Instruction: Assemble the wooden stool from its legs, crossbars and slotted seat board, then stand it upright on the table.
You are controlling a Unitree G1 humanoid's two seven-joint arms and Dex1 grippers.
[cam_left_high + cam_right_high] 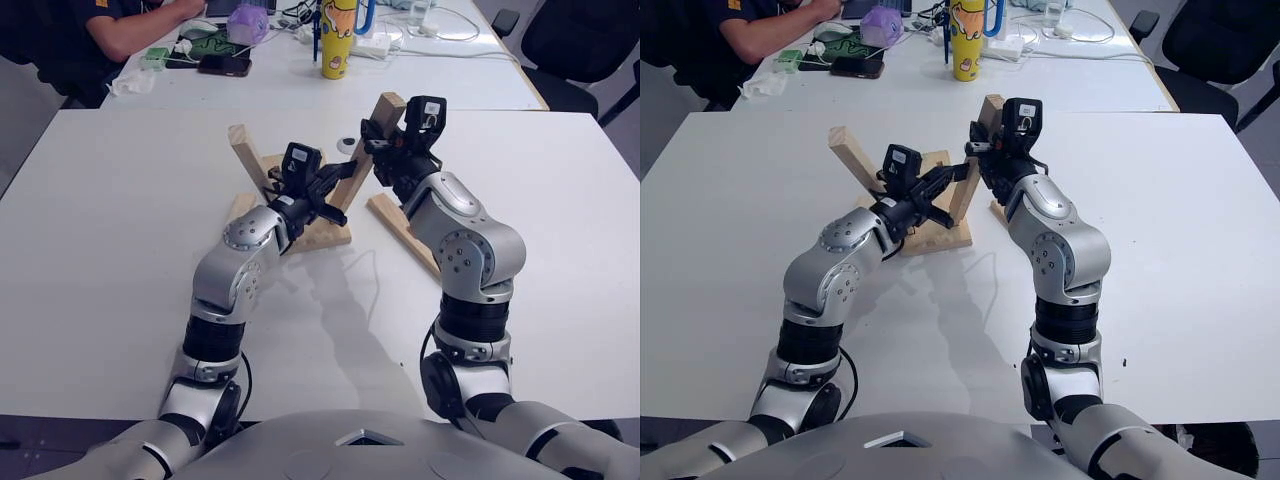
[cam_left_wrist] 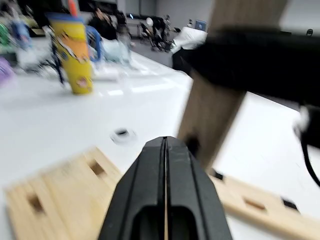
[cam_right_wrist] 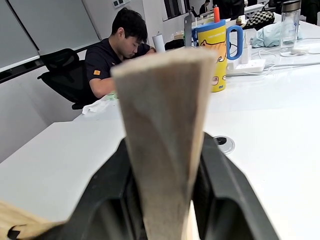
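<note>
Seat board (image 1: 322,236) flat on bench (image 1: 120,250), middle, near far edge. One leg (image 1: 243,148) stuck in, tilted. Right hand (image 1: 380,140) clamped on second leg (image 1: 390,103). Left hand (image 1: 338,180) fingers together, empty, just beside. Step looks like fitting second leg. Next: line end up with slot, push straight.

table (image 1: 120,200) plain white | leg (image 3: 160,100) pale raw wood, faint grain | seat board (image 2: 60,192) same pale wood, dark slots | left gripper (image 2: 165,146) and right gripper (image 3: 165,142) matt black | mug (image 3: 216,50) yellow, cartoon print, blue handle and rim | office chair (image 1: 575,40) black
</note>
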